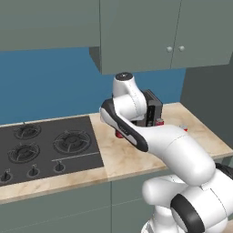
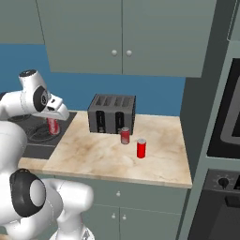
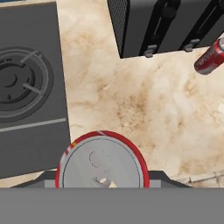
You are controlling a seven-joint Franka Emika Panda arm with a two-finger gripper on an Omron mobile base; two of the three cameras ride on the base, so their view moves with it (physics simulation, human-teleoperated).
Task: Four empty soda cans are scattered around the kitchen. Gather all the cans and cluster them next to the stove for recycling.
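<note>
My gripper (image 2: 53, 121) is shut on a red soda can (image 2: 53, 126), held upright right by the stove's (image 1: 45, 145) right edge. In the hand view its silvery top (image 3: 102, 164) sits between my fingers, over beige counter beside the stove (image 3: 30, 87). In the left base view only a red sliver of that can (image 1: 119, 134) peeks out under my forearm. Two more soda cans (image 2: 125, 135) (image 2: 141, 148) stand upright on the counter in front of and to the right of the toaster. One of them (image 3: 210, 57) appears at the hand view's upper right.
A black slotted toaster (image 2: 112, 114) stands at the back of the counter (image 2: 93, 154), close to my hand. Wall cabinets (image 2: 122, 37) hang overhead. A tall oven unit (image 2: 225, 117) closes off the counter's right end.
</note>
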